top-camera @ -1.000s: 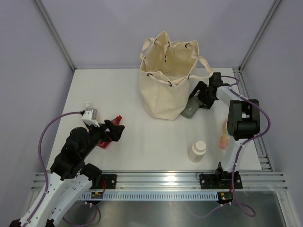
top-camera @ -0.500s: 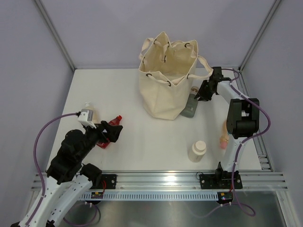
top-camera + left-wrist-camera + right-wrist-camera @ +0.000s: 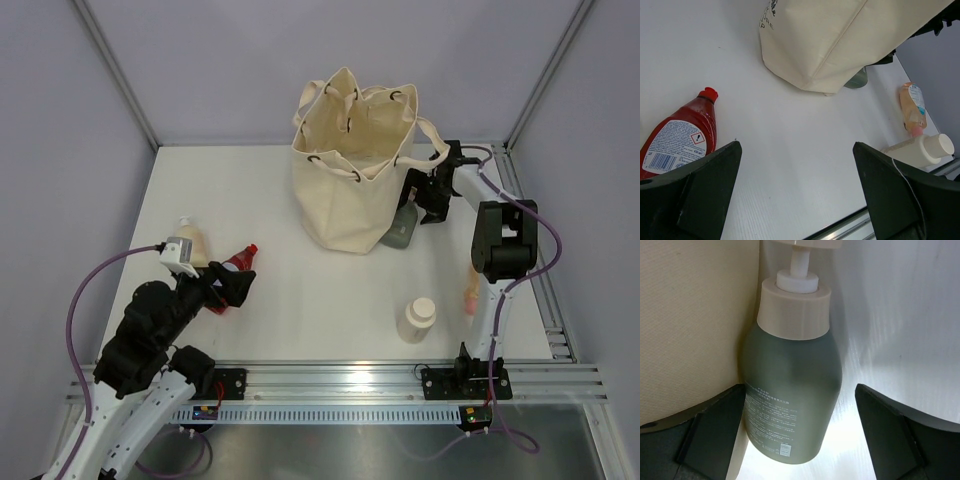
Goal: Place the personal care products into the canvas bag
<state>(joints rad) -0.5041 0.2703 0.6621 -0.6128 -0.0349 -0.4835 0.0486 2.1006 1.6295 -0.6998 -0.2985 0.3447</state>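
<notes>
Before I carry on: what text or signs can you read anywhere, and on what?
Red bottle: a hazard diamond with "!"; barcode and print too small.
Green bottle: white print, too small.
Bag: dark letters, cut off at the edge.
Orange bottle: label blurred.

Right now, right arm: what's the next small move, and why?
Probably lower the right gripper slightly and close on the grey-green bottle. Its jaws are open on either side of the bottle, which lies on the table against the canvas bag, not yet gripped.
</notes>
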